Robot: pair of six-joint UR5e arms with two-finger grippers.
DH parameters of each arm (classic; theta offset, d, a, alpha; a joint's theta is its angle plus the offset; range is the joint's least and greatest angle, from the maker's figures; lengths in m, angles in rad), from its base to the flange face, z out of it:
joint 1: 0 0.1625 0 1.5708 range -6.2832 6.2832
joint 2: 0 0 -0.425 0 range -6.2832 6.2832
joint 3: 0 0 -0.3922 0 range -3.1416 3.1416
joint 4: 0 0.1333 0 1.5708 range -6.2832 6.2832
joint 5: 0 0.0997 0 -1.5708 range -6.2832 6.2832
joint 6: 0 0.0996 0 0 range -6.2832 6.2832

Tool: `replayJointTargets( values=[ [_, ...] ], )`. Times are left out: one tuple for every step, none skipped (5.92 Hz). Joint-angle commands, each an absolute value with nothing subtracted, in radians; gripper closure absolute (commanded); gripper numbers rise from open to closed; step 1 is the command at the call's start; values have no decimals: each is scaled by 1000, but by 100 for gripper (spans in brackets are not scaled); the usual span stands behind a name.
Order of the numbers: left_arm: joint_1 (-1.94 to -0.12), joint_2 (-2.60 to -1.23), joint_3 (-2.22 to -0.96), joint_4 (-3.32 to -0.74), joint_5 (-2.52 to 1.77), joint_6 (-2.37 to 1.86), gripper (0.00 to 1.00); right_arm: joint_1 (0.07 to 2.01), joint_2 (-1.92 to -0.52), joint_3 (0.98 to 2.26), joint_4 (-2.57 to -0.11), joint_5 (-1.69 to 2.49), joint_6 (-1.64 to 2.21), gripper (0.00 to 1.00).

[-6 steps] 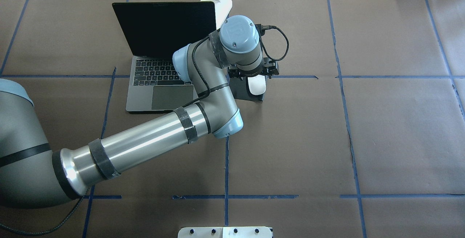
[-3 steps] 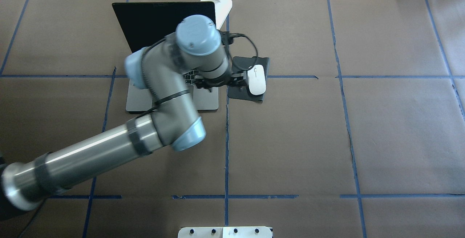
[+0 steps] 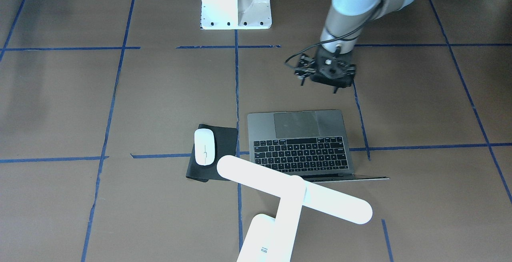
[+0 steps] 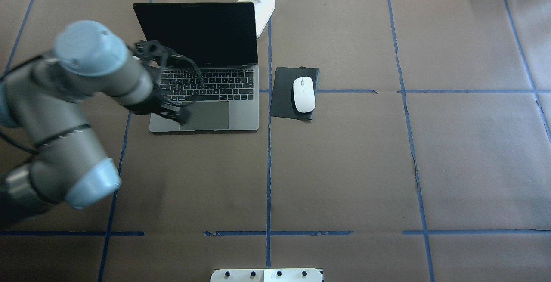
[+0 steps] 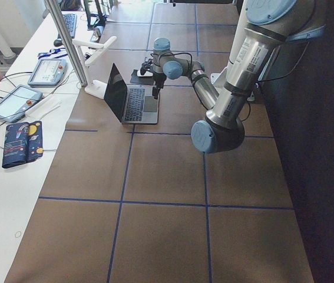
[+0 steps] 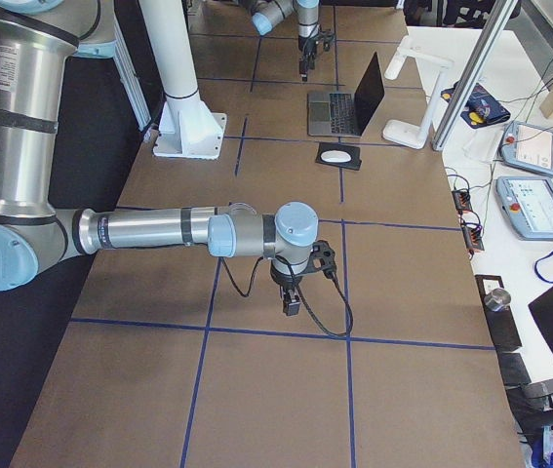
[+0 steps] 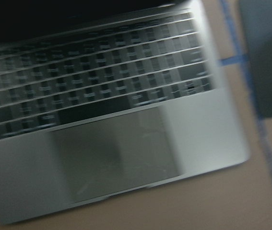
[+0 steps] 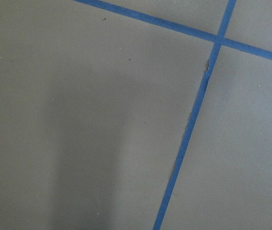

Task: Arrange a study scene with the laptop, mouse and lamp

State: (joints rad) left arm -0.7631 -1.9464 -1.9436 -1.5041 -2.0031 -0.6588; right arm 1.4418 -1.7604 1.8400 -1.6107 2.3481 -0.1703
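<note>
The laptop (image 4: 206, 85) stands open at the back of the table, its screen dark; it also shows in the front-facing view (image 3: 302, 142) and, blurred, in the left wrist view (image 7: 116, 120). The mouse (image 4: 304, 94) lies on a black pad right of the laptop, with nothing gripping it. The lamp's base (image 4: 258, 6) stands behind the laptop, and its T-shaped head (image 3: 294, 190) is up behind the laptop too. My left gripper (image 4: 176, 116) hovers over the laptop's front left corner, open and empty (image 3: 319, 86). My right gripper (image 6: 294, 304) points down at bare table far from these things; it is open and empty.
The black mouse pad (image 4: 282, 92) lies under the mouse. A white bolted pedestal (image 3: 236, 2) stands at the robot's edge of the table. Blue tape lines (image 8: 188, 129) cross the brown surface. A side bench with tablets (image 5: 48, 71) runs beyond the lamp.
My left arm swung away from the mouse, leftward across the laptop, to its front left corner. The mouse stays on the pad.
</note>
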Motion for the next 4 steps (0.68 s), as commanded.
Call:
replayJointTargets(
  values=[
    [-1090, -1684, -1971, -1479, -2230, -194, 0, 1442, -1758, 1830, -1612, 2347, -164, 0],
    [-1261, -1601, -1912, -1482, -2308, -64, 0, 1442, -1758, 1833, -1611, 2349, -120, 0],
    [-1381, -1568, -1837, -1480, -2316, 106, 0, 1442, -1758, 1832, -1611, 2347, -111, 0],
    [-1457, -1545, -1777, -1474, -2315, 173, 0, 1477, -1752, 1848, -1621, 2359, -74, 0]
  ],
)
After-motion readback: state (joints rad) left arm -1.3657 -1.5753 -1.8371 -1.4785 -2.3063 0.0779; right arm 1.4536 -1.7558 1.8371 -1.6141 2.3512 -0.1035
